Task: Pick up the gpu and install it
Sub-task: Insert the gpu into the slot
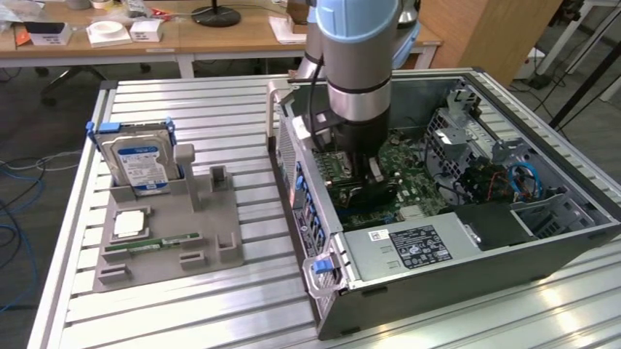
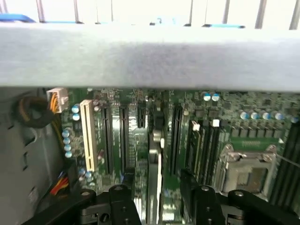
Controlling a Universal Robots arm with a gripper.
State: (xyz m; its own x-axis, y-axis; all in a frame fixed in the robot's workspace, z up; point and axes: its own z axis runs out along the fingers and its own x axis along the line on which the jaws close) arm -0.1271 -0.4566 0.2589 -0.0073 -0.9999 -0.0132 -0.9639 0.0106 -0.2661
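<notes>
bench obs, arm reaching into the open computer case [image 1: 485,263], which lay on its side on the slatted metal table [image 1: 194,316]. the gripper [image 1: 374,173] was low inside the case, over the green motherboard [image 1: 419,185].

in the wrist view the gripper [image 2: 157,202] hung close above the board's long dark expansion slots [image 2: 123,136]. the gpu [image 2: 154,171] appeared edge-on as a thin pale strip running down the middle of the claw, lined up with those slots. could not tell whether the claw pinched the card or stood spread beside it, nor whether the card's edge was seated in a slot or just above one.

other items noted:
- white slot [image 2: 86,136] beside the dark ones, blue capacitors next to it.
- cpu socket [image 2: 246,164] with metal frame on the far side of the card from the white slot.
- grey parts tray [image 1: 165,273] on the table, at the exterior view's left, well apart from the gripper. it held the hard drive [image 1: 141,161] upright with blue-white label, a memory stick [image 1: 150,243] lying flat, and a square chip [image 1: 129,224].
- labelled power supply [image 1: 408,247] in the case's near end.
</notes>
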